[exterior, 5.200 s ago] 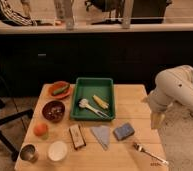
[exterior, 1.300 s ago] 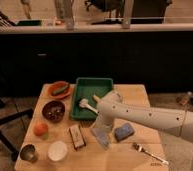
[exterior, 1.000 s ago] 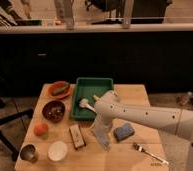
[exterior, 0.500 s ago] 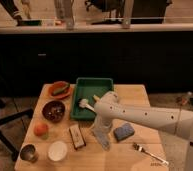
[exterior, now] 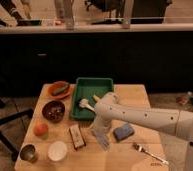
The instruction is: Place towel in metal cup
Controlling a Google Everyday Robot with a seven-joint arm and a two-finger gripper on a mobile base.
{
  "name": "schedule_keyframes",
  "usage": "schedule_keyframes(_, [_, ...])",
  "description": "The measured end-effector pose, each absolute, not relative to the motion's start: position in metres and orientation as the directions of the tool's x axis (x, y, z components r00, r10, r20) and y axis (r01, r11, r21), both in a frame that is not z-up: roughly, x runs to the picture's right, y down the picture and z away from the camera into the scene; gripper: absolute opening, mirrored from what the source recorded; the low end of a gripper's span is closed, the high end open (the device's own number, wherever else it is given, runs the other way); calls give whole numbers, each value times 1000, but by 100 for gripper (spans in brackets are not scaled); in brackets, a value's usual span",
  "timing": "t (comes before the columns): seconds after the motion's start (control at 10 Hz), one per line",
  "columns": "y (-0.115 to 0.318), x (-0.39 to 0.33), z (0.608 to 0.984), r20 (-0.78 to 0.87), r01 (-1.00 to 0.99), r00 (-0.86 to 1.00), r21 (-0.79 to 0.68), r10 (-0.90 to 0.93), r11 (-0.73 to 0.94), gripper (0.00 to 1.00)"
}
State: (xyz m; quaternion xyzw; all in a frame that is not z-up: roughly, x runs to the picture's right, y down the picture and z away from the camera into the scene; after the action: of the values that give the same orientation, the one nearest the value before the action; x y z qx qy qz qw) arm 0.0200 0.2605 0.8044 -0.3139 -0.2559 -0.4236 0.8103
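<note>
The towel is a grey-blue folded cloth lying flat on the wooden table, near the front middle. The metal cup stands upright at the table's front left corner, well left of the towel. My white arm reaches in from the right. My gripper points down at the towel's upper edge, just in front of the green tray. The arm's wrist hides where the gripper meets the cloth.
A green tray holds a brush and a yellow item. Left of it are an orange plate, a dark bowl, an orange fruit and a white cup. A brown packet, blue sponge and fork flank the towel.
The arm swung from the table's right side across to the towel. Over the last second it has lowered slightly and hardly moved. The towel lies where it was.
</note>
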Motion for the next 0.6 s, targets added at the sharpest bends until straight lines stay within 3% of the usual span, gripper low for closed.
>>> schedule_keyframes(0.6, [264,18,812,692,854,495,-277,-525,439,80])
